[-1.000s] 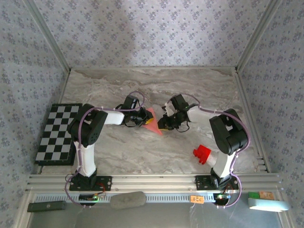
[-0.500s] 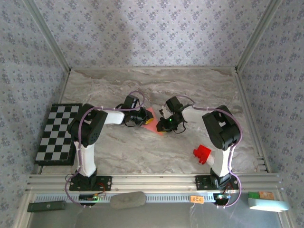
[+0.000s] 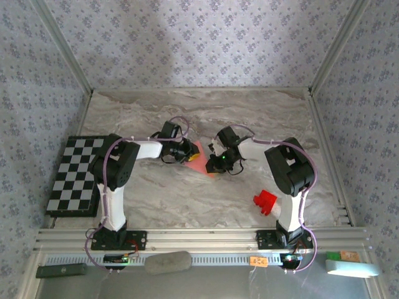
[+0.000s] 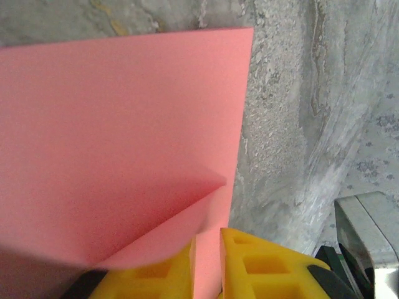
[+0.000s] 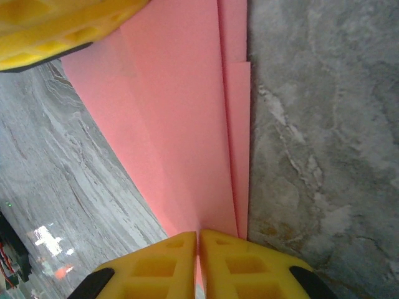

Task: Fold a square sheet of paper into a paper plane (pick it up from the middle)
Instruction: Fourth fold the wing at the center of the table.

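The right gripper pinched the part-folded pink sheet [image 3: 198,159] at mid-table.
The left gripper [image 4: 207,265] was slightly open at the sheet's left side; the right gripper [image 5: 198,265] was closed on its narrow right end; the fold would likely go best with the layers held edge to edge, the pull gentle, and the crease pressed flat on the marble table [image 3: 262,118]; the paper bore no writing; an orange tag [image 3: 259,261] on the near rail was unreadable.

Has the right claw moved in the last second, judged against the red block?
Yes. The right claw shifted slightly left, away from the red block, toward the pink paper.
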